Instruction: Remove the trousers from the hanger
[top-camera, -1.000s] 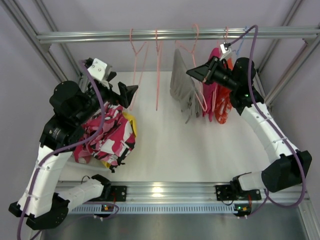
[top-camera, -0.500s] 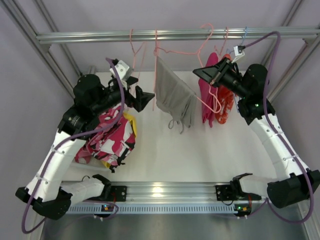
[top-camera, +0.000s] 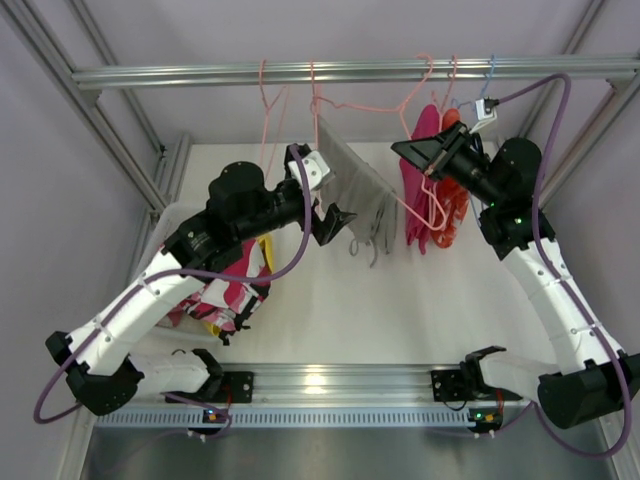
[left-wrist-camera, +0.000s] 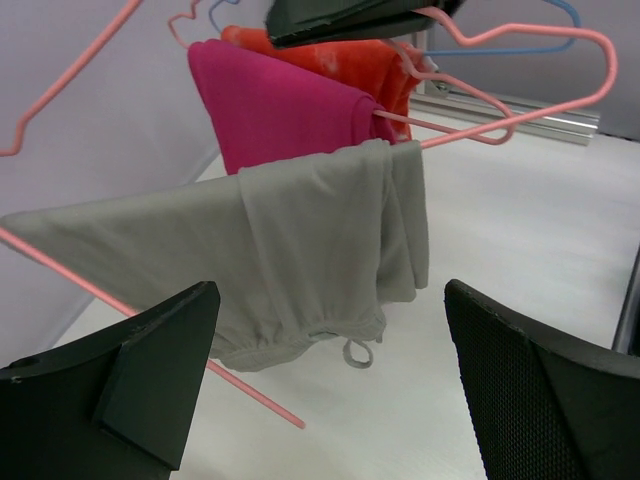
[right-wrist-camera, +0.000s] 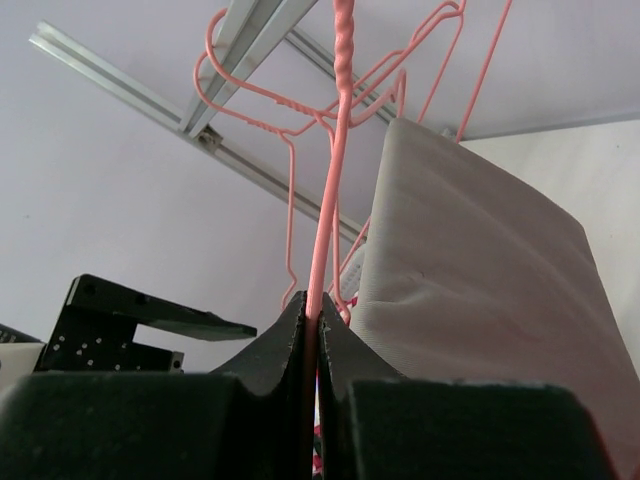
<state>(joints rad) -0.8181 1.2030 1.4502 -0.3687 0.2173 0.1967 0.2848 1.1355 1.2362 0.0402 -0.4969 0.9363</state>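
Observation:
Grey trousers hang folded over a pink wire hanger in mid-scene. My right gripper is shut on that hanger's wire; in the right wrist view the pink wire runs up from between the closed jaws, with the grey cloth to its right. My left gripper is open just left of and below the grey trousers. In the left wrist view the grey hem and drawstring loop hang in front of the wide-apart fingers, not touching them.
Magenta trousers and orange trousers hang on other hangers at the right. A pile of pink-white-black patterned and yellow trousers lies at the left. Two bare pink hangers hang from the metal rail.
My left arm has swung right from over the pile to just beside the grey trousers, gripper still open. The right gripper has shifted the hanger slightly, turning the grey trousers.

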